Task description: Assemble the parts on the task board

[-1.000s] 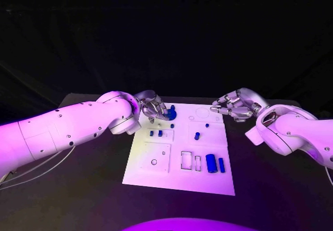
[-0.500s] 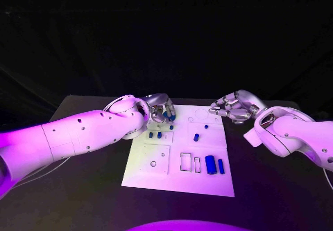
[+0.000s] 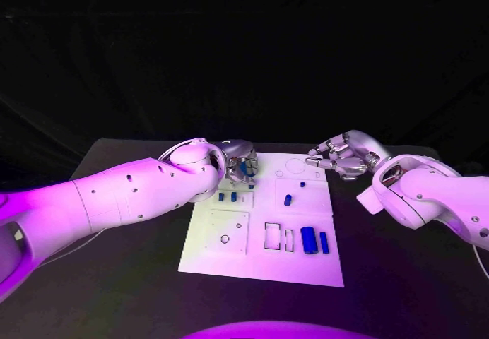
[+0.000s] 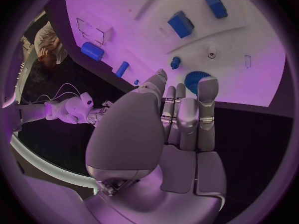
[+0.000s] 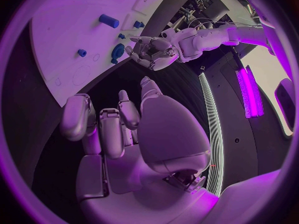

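Observation:
The white task board [image 3: 263,251] lies mid-table. My left hand [image 3: 239,164] hangs over its far left corner with fingers bent side by side and nothing held. Its fingertips [image 4: 207,87] reach the edge of a blue toothed disc [image 4: 194,78] on the board; I cannot tell if they touch it. A small blue peg [image 4: 176,62] stands just past the disc. My right hand [image 3: 341,157] hovers at the board's far right corner, fingers loosely bent and empty [image 5: 102,127]. Two small blue pieces [image 3: 227,197], a short peg [image 3: 288,200] and two longer blue parts [image 3: 315,241] sit on the board.
Empty cut-outs [image 3: 275,236] lie in the board's near half, beside the long blue parts. Black table [image 3: 133,240] surrounds the board on all sides. The thick left forearm [image 3: 133,194] reaches in from the left towards the board's far left corner.
The left arm has swung further in over the board's far left corner. The blue disc, seen beside the fingers earlier, is now covered by the hand. The right hand has barely moved.

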{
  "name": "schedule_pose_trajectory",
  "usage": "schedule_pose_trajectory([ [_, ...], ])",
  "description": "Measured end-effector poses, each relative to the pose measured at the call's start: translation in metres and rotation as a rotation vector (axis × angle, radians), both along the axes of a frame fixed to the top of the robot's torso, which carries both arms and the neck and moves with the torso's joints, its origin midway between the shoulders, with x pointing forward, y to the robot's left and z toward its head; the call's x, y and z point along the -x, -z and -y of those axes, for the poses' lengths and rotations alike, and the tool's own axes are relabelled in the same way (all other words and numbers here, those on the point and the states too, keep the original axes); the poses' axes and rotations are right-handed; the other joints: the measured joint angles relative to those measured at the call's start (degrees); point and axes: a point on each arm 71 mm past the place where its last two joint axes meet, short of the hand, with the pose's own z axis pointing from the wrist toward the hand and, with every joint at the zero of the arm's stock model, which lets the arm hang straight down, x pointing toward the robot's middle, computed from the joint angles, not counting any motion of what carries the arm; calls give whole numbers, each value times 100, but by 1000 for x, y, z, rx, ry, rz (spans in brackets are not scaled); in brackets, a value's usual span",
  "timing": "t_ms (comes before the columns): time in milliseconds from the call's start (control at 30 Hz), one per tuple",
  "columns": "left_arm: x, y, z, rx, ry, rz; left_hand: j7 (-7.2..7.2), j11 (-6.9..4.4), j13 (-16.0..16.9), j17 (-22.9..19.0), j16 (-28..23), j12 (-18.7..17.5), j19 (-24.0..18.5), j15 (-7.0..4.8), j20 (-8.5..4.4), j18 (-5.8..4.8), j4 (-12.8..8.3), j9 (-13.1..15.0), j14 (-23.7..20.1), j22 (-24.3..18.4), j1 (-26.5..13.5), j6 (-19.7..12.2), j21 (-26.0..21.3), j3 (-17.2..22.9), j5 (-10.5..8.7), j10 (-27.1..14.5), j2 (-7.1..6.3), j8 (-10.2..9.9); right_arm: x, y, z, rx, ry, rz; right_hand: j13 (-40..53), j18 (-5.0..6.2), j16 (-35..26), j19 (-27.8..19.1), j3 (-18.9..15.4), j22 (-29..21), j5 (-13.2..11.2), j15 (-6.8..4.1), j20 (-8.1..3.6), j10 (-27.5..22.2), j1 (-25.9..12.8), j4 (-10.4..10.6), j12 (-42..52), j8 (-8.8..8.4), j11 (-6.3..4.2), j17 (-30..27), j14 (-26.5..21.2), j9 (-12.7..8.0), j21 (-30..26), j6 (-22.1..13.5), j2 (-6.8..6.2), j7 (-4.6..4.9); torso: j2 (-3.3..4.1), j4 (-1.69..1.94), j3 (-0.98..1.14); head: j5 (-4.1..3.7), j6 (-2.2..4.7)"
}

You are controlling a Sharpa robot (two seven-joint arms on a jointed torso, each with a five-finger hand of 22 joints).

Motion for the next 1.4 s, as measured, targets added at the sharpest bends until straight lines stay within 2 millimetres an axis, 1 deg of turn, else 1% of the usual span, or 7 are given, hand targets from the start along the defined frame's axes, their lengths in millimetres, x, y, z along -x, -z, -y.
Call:
schedule_pose_trajectory([
  [133,-1,3,1,-19,1,-12,5,-9,-46,47,75,-30,51,-8,10,1,-3,-30,49,192,0,44,153,35,0,96,0,-22,0,0,-1,-1,-1,1,0,0,0,0,0,0,23,0,0,0,0,0,0,0,0,0,0,0,0,0,0,0,-1,3,-3,-4,-4],
  [567,-3,12,2,-65,-13,-53,-16,-21,-110,63,163,-97,112,-17,-10,1,-30,-79,98,390,3,105,303,125,0,205,3,-89,0,0,-2,-2,-4,1,1,0,0,0,0,0,23,0,0,0,0,0,0,0,0,-1,0,0,0,0,0,0,-2,6,-5,-2,-30],
  [600,-3,13,2,-67,-13,-56,-16,-21,-116,64,163,-97,112,-17,-10,-4,-32,-84,97,396,3,105,303,127,0,205,3,-112,0,0,-2,-2,-4,1,0,0,0,0,0,0,23,0,0,0,0,0,0,0,0,-1,0,0,0,0,0,0,-2,5,-5,-2,-32],
  [633,-3,13,2,-68,-13,-59,-1,-28,-121,64,163,-97,112,-17,-10,-63,-23,-90,98,409,3,121,333,136,0,235,3,-111,0,0,-2,-2,-4,1,0,0,0,0,0,0,23,0,0,0,0,0,0,0,0,-1,0,0,0,0,0,0,-2,5,-5,-2,-34],
  [700,-2,16,3,-70,-13,-65,5,-33,-137,75,198,-133,112,-17,-10,-85,-47,-104,97,448,3,127,368,174,0,258,3,-142,0,0,-2,-2,-4,1,0,0,0,0,0,0,23,0,0,0,0,0,0,0,0,-1,0,5,0,0,0,0,-2,5,-5,-7,-40],
  [867,-2,19,5,-71,-13,-73,5,-29,-172,87,233,-178,113,-28,-10,-85,-58,-134,108,518,3,127,426,233,0,319,3,-188,0,0,-2,-2,-5,1,1,0,0,0,0,0,22,0,0,0,0,0,0,0,0,-1,0,5,0,0,0,0,-2,6,-5,-15,-45],
  [1400,-4,22,7,-68,-22,-83,27,-39,-331,75,356,-433,152,-17,-10,-85,-158,-247,139,722,116,271,620,680,0,534,116,-410,0,0,-3,-2,-7,0,1,0,0,0,0,0,22,0,0,0,0,0,0,0,0,-2,0,4,0,0,0,0,-3,5,2,-26,-61],
])
